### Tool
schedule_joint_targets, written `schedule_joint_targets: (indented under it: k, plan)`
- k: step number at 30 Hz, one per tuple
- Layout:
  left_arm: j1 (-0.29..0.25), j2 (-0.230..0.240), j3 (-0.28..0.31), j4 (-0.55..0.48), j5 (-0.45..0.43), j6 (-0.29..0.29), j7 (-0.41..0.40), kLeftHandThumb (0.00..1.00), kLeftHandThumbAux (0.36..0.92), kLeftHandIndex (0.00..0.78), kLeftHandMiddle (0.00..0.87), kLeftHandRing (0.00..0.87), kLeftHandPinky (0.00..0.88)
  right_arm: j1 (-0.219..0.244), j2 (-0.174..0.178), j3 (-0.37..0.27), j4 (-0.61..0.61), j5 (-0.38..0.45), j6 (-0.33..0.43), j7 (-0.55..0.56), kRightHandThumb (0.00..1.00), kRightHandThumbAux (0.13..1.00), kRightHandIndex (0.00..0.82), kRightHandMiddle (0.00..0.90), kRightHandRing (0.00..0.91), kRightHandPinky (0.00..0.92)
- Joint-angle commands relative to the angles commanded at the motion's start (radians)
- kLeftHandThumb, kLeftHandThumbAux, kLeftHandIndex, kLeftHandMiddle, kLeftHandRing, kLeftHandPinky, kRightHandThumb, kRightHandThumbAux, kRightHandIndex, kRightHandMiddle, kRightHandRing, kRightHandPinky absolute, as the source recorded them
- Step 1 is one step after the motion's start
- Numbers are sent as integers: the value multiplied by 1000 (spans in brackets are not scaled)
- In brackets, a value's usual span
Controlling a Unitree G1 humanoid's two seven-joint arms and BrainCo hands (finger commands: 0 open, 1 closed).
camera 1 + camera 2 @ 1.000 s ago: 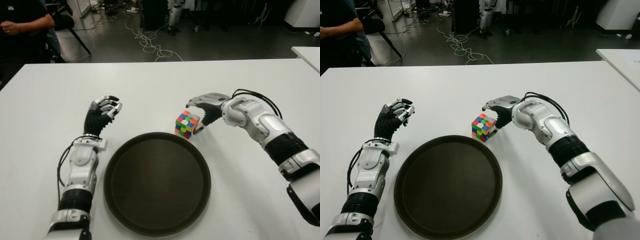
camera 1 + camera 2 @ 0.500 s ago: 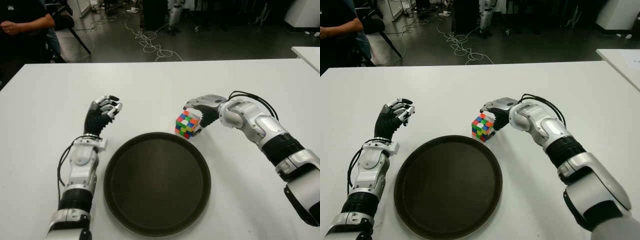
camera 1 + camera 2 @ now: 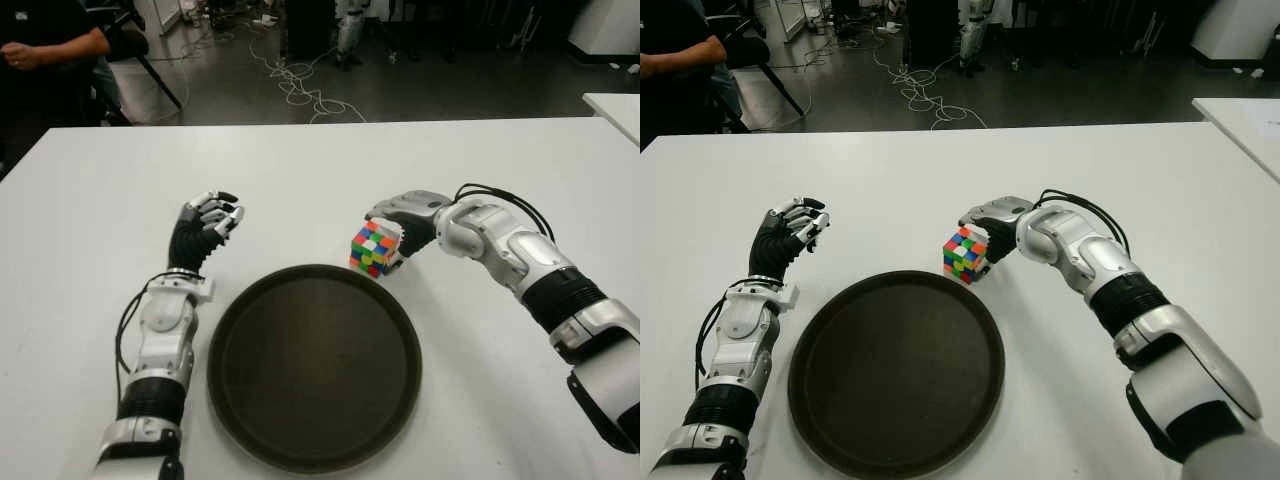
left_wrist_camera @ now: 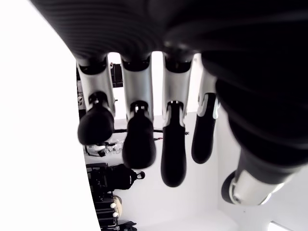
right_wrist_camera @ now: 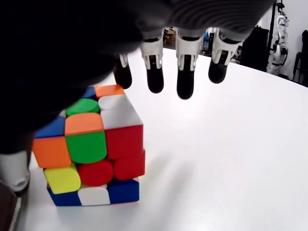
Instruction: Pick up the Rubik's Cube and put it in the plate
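The right hand point(image 3: 400, 228) arched open-fingered over the cube point(image 3: 374, 249), gripping nothing; a loose closure could knock it beyond the plate point(image 3: 240, 400).

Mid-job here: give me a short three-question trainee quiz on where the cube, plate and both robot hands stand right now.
1. True or false: the multicoloured Rubik's Cube already lies inside the round dark brown plate.
2. Which robot hand is at the cube?
A. left robot hand
B. right robot hand
C. both
3. Fill in: the cube stands on the white ____, just beyond the plate's far rim.

Key
1. False: it stands outside the plate.
2. B: its fingers hang open above the cube and grip nothing; the left robot hand shows apart, to the plate's left.
3. table
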State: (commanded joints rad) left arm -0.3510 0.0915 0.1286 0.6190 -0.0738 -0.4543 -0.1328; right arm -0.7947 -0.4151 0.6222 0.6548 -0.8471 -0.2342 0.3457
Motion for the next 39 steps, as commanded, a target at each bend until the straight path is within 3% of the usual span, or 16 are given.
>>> schedule_joint_targets:
  k: [28, 39]
  plan:
    - [-4, 2, 3, 11, -4, -8, -13, 842, 662, 414, 568, 719, 743, 4, 2, 6, -19, -4, 17, 9, 0, 522, 3, 97, 78, 19]
    - [-2, -1, 4, 18, -1, -11, -6, 843, 661, 415, 571, 727, 756, 6, 2, 7, -15, -7, 13, 8, 0, 532, 0, 105, 96, 24]
